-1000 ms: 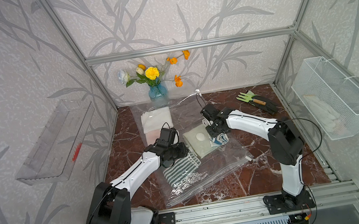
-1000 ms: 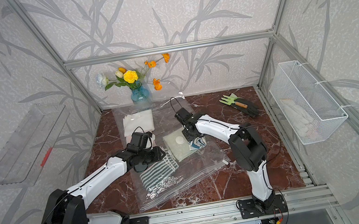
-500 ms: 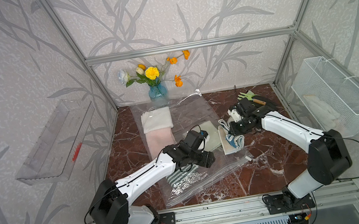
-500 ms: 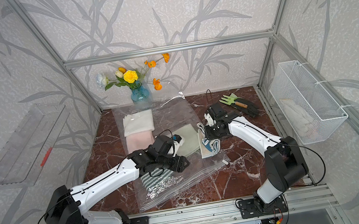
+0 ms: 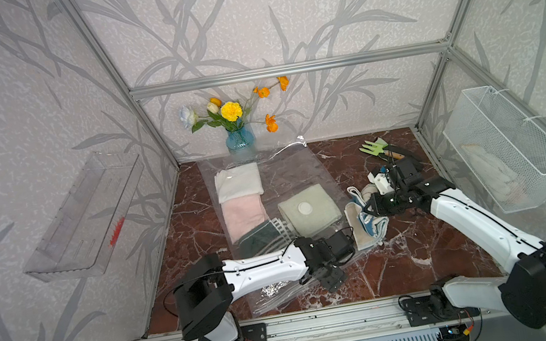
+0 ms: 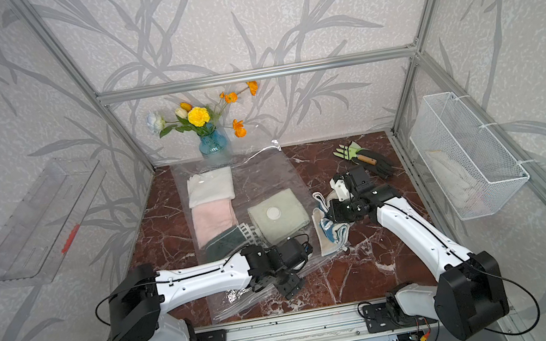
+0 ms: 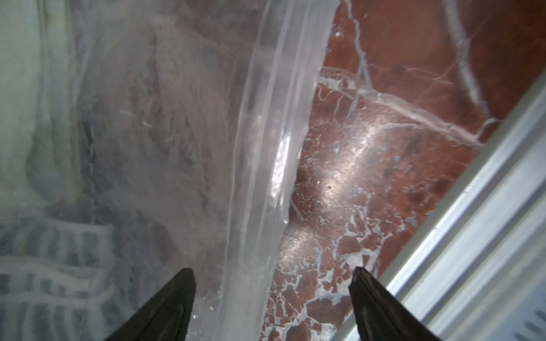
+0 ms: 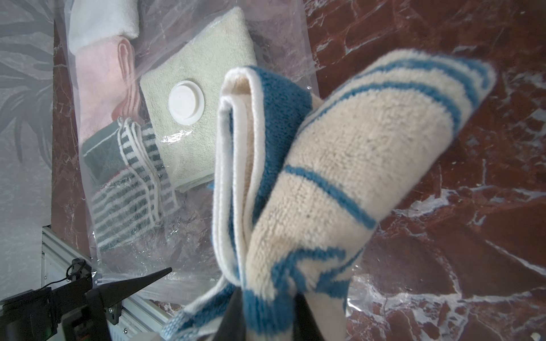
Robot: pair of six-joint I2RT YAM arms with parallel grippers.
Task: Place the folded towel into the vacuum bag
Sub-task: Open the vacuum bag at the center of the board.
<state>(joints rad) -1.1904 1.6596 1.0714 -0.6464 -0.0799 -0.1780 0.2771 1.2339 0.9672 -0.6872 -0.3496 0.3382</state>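
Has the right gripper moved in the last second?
Yes. The right gripper, shut on the striped towel, went off the vacuum bag toward the wire basket.

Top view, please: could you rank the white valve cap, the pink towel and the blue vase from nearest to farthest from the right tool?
1. The white valve cap, on the vacuum bag, just left of the right tool holding the folded towel.
2. The pink towel, inside the bag, farther left.
3. The blue vase, at the back wall.
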